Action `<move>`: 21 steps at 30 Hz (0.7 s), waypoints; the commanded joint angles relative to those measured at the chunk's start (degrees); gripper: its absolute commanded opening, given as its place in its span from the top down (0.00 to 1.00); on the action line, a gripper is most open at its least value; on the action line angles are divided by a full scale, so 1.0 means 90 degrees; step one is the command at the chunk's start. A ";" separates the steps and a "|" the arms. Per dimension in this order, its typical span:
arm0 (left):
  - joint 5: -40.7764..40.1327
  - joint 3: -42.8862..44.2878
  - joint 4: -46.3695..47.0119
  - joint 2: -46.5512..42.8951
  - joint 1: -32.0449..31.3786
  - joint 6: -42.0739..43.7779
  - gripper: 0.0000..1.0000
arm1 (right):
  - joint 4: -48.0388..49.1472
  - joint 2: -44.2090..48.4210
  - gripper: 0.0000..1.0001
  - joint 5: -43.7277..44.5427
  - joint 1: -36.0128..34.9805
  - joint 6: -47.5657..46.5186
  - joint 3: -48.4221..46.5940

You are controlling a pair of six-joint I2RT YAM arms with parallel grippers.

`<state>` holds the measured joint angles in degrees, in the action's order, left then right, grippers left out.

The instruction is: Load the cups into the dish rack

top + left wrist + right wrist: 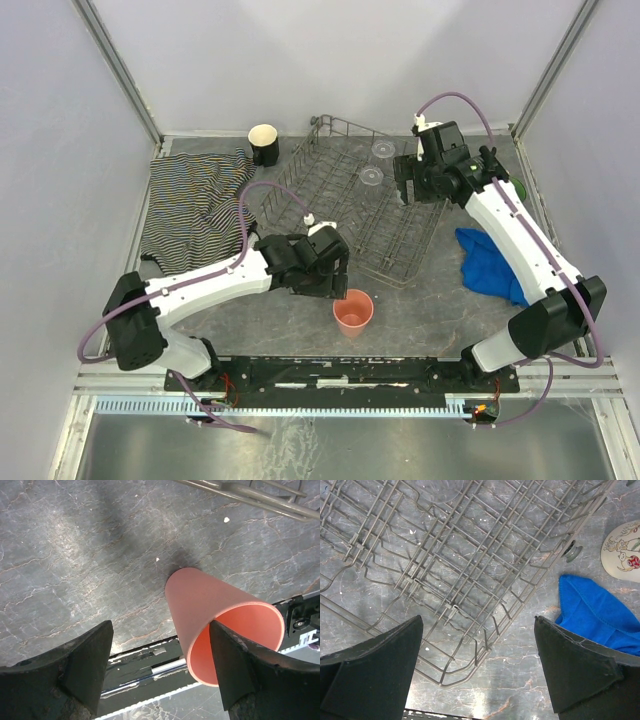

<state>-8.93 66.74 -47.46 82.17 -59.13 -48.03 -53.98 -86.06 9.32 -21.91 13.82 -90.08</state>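
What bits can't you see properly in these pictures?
- Floral mug: in the right wrist view it is cut off by the picture's edge. In the top view it is mostly behind the right arm.
- Clear glass: in the top view it is too faint to tell whether it is upright or lying.
- Pink tumbler: in the left wrist view its rim is partly behind a finger.

My left arm (205, 283) and right arm (520, 235), white shells, black joints, a mauve cable (243, 205) looped along each, blunt black fingers (370, 665) filling my wrist views.
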 commanded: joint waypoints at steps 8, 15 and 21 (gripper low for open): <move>-0.0283 0.0364 0.0020 0.0479 -0.0287 -0.0220 0.35 | 0.0235 0.0211 0.00 -0.0076 0.0098 -0.0091 0.0188; -0.0209 0.0410 0.0079 0.0876 -0.0408 -0.0235 0.50 | 0.0226 0.0358 0.00 -0.0113 0.0115 -0.0115 0.0352; -0.0236 0.0365 0.0061 0.0968 -0.0461 -0.0240 0.89 | 0.0226 0.0484 0.00 -0.0159 0.0155 -0.0110 0.0452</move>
<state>-9.93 68.42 -47.55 90.96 -62.89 -48.23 -53.58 -84.40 8.40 -20.93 13.56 -86.41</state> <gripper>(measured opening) 0.232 0.999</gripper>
